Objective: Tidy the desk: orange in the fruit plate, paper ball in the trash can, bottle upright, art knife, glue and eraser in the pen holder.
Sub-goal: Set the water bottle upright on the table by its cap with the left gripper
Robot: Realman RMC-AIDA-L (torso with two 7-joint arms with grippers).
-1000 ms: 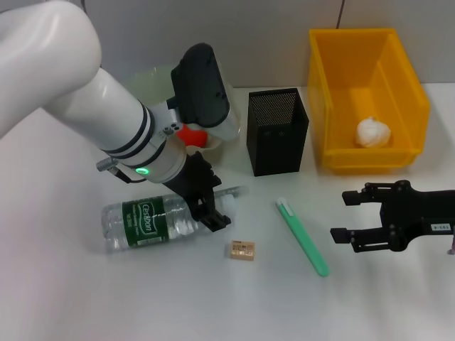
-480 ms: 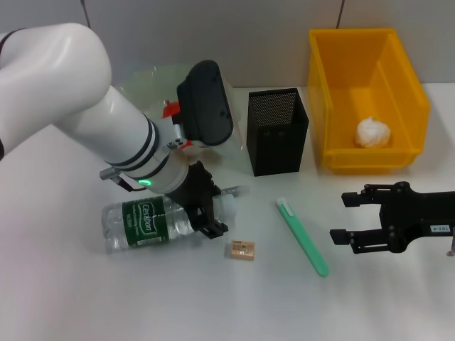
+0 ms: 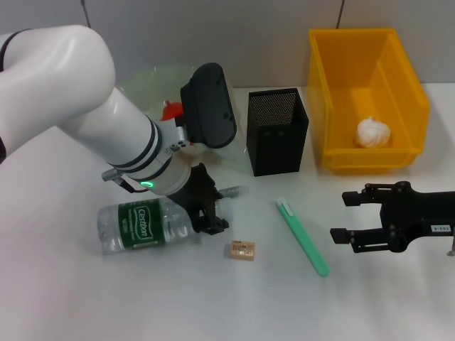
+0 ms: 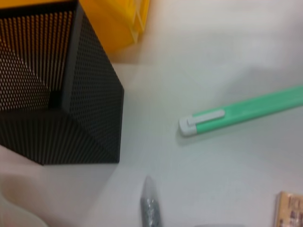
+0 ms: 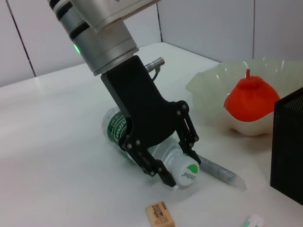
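1. Since a second ago — shifted a little toward the desk's left edge: bottle (image 3: 146, 226), lying on its side near the front-left part of the desk (image 3: 106, 298), white-green cap pointing right.
2. Closing on the bottle's neck just behind the cap: left gripper (image 3: 207, 217), fingers either side of it in the right wrist view.
3. Behind that arm, near the back edge: fruit plate (image 3: 146, 79) with the orange (image 3: 171, 110) in it.
4. Just beside the cap on the desk: a slim grey tube (image 5: 220, 171).
5. In front of the cap, apart from it: eraser (image 3: 242, 250), flat.
6. At mid-desk toward the back: pen holder (image 3: 278, 131), upright.
7. Right of the eraser: green art knife (image 3: 302, 235), lying diagonally.
8. At the back-right corner: trash can (image 3: 366, 99) with the paper ball (image 3: 374, 132) inside.
9. Near the right edge — right gripper (image 3: 346, 217), fingers apart, holding nothing.
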